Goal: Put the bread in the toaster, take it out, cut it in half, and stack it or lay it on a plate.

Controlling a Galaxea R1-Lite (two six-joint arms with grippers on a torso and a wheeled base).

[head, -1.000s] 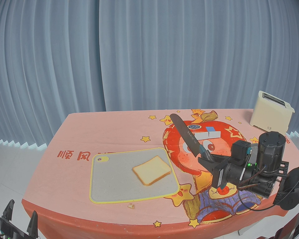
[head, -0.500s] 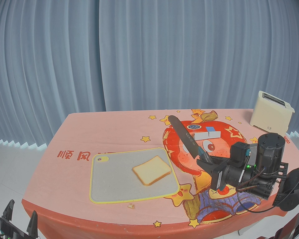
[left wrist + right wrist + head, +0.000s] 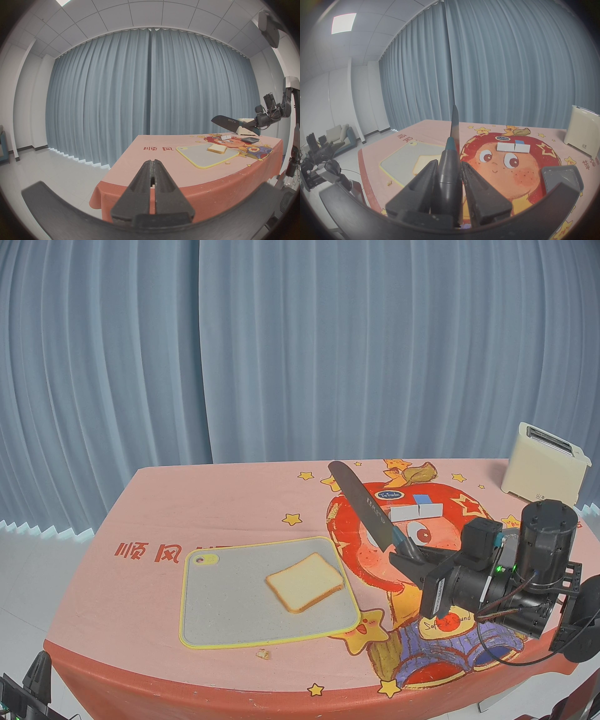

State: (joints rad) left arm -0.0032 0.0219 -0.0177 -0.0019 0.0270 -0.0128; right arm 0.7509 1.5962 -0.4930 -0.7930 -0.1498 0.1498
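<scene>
Bread (image 3: 305, 582) lies on our board (image 3: 231, 599). Our right gripper (image 3: 405, 557) clamps the knife (image 3: 364, 505), now tipped farther left, its handle mostly hidden. We see the left gripper (image 3: 152, 165) closed, empty.

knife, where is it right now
In the head view the knife is held raised in the right gripper, on the robot's right, its blade just right of the cutting board that carries the bread slice.

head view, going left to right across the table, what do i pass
bread, lying on the cutting board → knife, held in the right gripper → toaster
</scene>
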